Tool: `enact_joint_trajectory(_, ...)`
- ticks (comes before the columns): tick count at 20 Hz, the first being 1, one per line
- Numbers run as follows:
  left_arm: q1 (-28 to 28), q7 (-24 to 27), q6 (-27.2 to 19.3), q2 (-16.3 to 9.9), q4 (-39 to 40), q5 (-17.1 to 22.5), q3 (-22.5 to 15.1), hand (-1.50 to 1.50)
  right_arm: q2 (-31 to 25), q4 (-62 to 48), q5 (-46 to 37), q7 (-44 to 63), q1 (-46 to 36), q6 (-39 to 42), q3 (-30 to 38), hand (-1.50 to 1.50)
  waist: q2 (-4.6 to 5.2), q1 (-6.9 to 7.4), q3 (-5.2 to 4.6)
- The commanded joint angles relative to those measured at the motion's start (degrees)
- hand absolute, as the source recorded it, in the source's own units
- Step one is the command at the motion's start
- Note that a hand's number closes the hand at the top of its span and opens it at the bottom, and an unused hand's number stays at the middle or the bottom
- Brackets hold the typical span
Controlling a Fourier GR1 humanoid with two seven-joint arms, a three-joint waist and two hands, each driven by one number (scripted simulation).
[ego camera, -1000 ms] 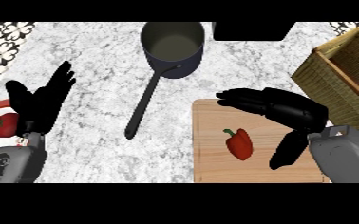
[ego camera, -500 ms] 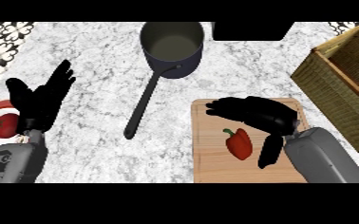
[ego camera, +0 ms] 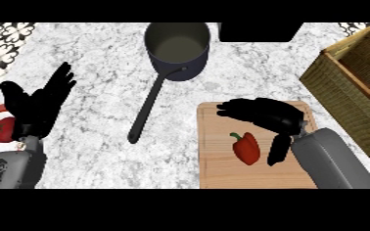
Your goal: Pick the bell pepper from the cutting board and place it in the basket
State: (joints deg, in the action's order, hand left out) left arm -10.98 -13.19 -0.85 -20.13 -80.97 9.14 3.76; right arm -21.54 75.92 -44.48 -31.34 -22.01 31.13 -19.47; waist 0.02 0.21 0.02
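Having drawn closer, the right hand (ego camera: 269,115) is hovering, fingers apart, beside the bell pepper (ego camera: 246,148), seemingly light, smooth, best gripped round its body.

1. Basket (ego camera: 345,94) at the tabletop's right edge: cut off by the frame, only its left corner shows.
2. Red object (ego camera: 6,127) at the left edge: half hidden behind the left hand (ego camera: 37,106), can't identify.
3. Black block (ego camera: 260,31) at the far edge: top cropped.

Bell pepper (ego camera: 247,148) on cutting board (ego camera: 217,166)
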Motion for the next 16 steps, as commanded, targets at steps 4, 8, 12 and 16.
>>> enact_joint_trajectory(4, -2.93, 0.33, 1.62, -0.01, 3.00, -0.40, 2.10, 0.00, -2.23, 4.18, 2.84, -3.64, 0.29, 8.31, 1.42, -1.50, -0.08, -0.47, -0.03)
enact_joint_trajectory(8, -1.42, -0.73, 0.45, 1.88, 0.43, -1.50, 1.11, 0.00, -4.63, -1.83, 1.09, -11.37, 2.28, 1.95, -0.02, -1.50, 0.01, -0.16, 0.00)
enact_joint_trajectory(12, -1.36, 1.90, 2.00, 2.56, 3.67, -2.18, 2.23, 0.00, -3.03, -2.11, -1.41, -9.85, 2.70, -0.46, -0.50, -1.50, 0.02, -0.21, -0.02)
enact_joint_trajectory(16, -1.95, -1.63, 0.52, 3.22, -0.52, -3.53, 2.34, 0.00, -0.43, -0.49, -5.09, -6.49, 5.09, -4.14, -1.45, -1.50, -0.02, -0.19, -0.01)
